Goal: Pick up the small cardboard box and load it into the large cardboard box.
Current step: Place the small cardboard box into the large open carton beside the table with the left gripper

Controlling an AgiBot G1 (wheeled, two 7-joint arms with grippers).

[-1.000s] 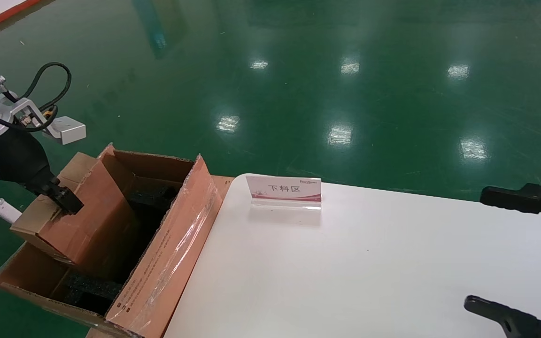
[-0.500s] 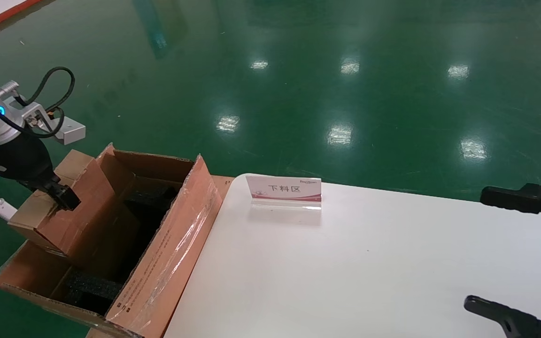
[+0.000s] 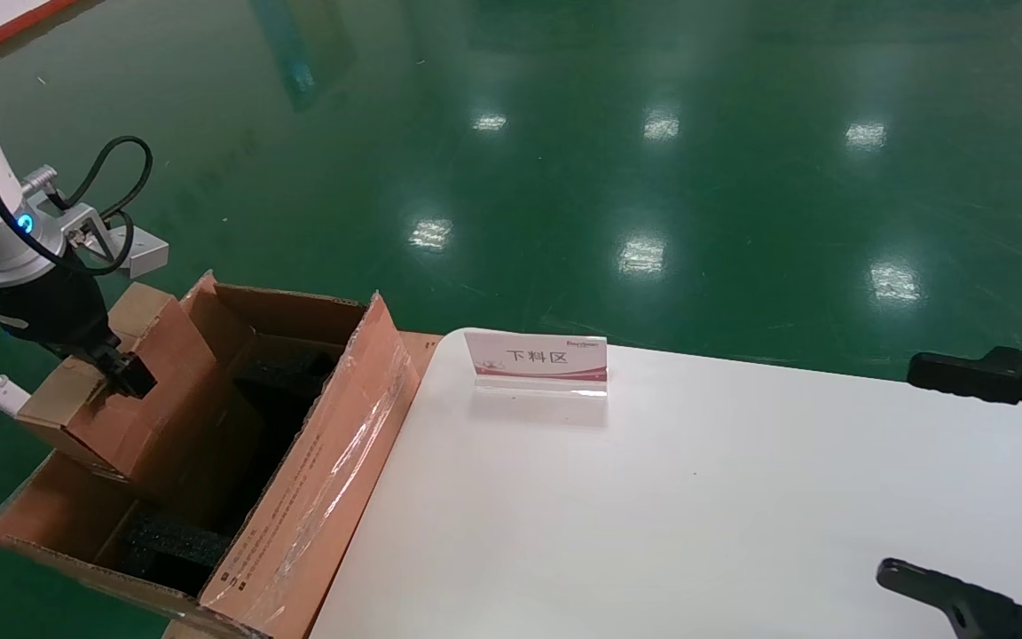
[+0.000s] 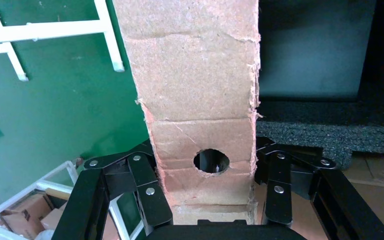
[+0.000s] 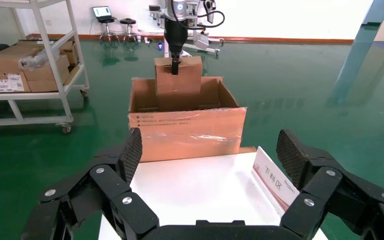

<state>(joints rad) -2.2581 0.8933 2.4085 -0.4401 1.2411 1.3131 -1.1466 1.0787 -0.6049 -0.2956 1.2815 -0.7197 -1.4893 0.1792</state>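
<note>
small cardboard box (image 3: pixel 134 395) clamped in left gripper (image 3: pixel 121 377) fingers, right gripper (image 5: pixel 207 165) fingers spread, sign (image 3: pixel 536 360) "下料区"

Glossy green floor (image 3: pixel 564 160) (ceiling lights mirrored) beyond my white table (image 3: pixel 697 497); white shelving (image 5: pixel 30 65) at ten o'clock.

Rough cardboard small box (image 4: pixel 195 100) (torn edges), glossy floor (image 3: pixel 564 133).

The left hand (image 4: pixel 207 200) reaches down at the robot's far left, its black fingers (image 4: pixel 147 192) clamped on something between them. The right hand (image 5: pixel 207 165) hangs idle at the right, fingers spread wide.
</note>
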